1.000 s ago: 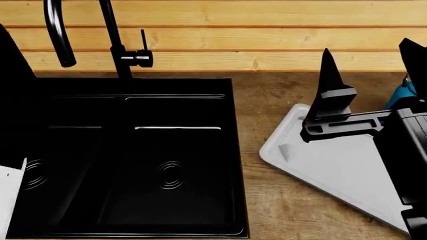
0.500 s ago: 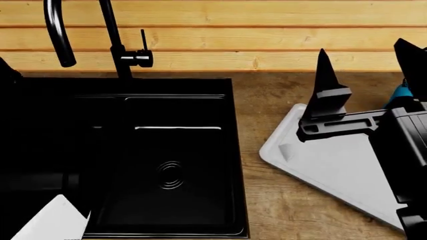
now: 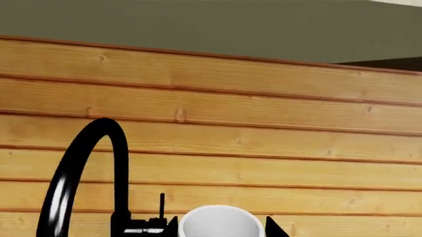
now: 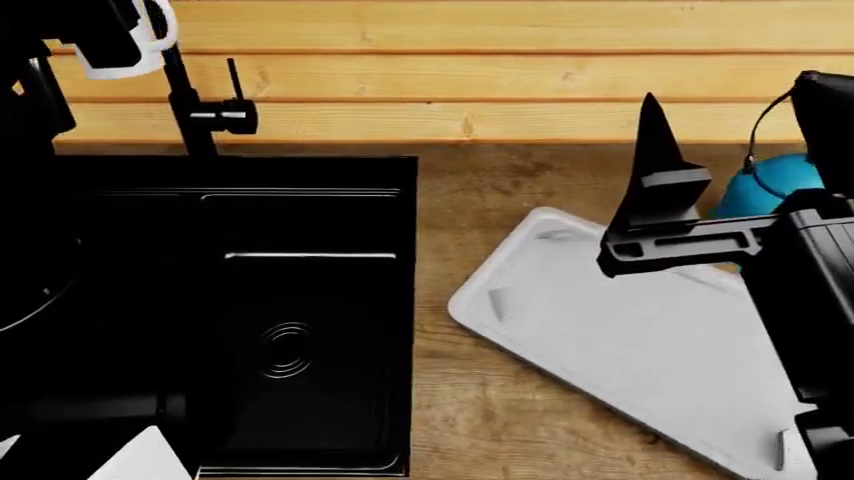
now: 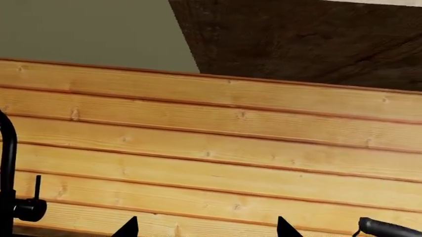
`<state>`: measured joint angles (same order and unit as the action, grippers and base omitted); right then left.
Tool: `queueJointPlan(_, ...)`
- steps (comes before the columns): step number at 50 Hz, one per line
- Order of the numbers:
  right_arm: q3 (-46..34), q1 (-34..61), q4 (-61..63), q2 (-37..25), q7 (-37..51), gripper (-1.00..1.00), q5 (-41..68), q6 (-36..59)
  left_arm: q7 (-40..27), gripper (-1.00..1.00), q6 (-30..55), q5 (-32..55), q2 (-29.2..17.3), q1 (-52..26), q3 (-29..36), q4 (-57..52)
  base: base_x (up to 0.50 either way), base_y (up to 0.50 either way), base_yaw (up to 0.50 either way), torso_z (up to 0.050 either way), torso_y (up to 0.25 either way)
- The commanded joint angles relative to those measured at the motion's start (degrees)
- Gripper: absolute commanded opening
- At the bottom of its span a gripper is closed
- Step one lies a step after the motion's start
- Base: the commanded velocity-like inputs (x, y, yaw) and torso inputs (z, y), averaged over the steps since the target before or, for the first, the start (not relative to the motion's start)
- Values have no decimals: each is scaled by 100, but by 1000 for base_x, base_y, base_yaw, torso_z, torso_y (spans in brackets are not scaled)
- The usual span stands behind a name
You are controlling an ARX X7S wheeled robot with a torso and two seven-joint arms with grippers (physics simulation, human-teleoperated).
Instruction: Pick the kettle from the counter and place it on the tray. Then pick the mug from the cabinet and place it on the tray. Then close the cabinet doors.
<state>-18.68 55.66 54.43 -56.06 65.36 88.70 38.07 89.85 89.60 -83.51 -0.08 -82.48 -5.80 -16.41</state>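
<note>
A kitchen scene from above: a black sink (image 4: pixel 240 320) is set into the left of the brown wood-grain surface (image 4: pixel 534 180), and a light grey tray (image 4: pixel 627 340) lies angled toward the surface's right front corner, nothing standing on it. The teal kettle (image 4: pixel 761 190) shows at the surface's right back edge, just beyond the tray's far rim and partly hidden by the right gripper (image 4: pixel 741 130), whose fingers stand wide apart with nothing between them. The white mug (image 4: pixel 127 45) is aloft at the back left, above the tap (image 4: pixel 194 110); judging by this, the mug step is in hand, while the kettle does not look set on the tray, though the arm hides too much to be sure. The next move would call for carrying the mug rightward over the sink and lowering it upright onto bare tray. The left wrist view shows what the head view does not: the mug's rim seated at the left gripper (image 3: pixel 221 228), its fingers closed around it. The right wrist view shows mostly plank wall, with the kettle's handle at one edge. The dark underside of an overhead cabinet is in view there too.
</note>
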Motion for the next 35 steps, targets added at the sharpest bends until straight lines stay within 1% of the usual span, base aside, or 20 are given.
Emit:
queueJointPlan(1, 24, 18, 8, -22, 37, 100, 59, -24, 14, -100, 40, 6, 8, -32, 26, -19, 0, -500, 0, 0, 0)
queueJointPlan(16, 30, 198, 14, -52, 108, 100, 206, 9, 14, -100, 40, 3, 8, 10, 31, -45, 0, -500, 0, 0, 1)
queueJointPlan(35, 66, 173, 1, -82, 72, 100, 188, -16, 14, -100, 40, 96, 8, 197, 59, -127, 0, -500, 0, 0, 0)
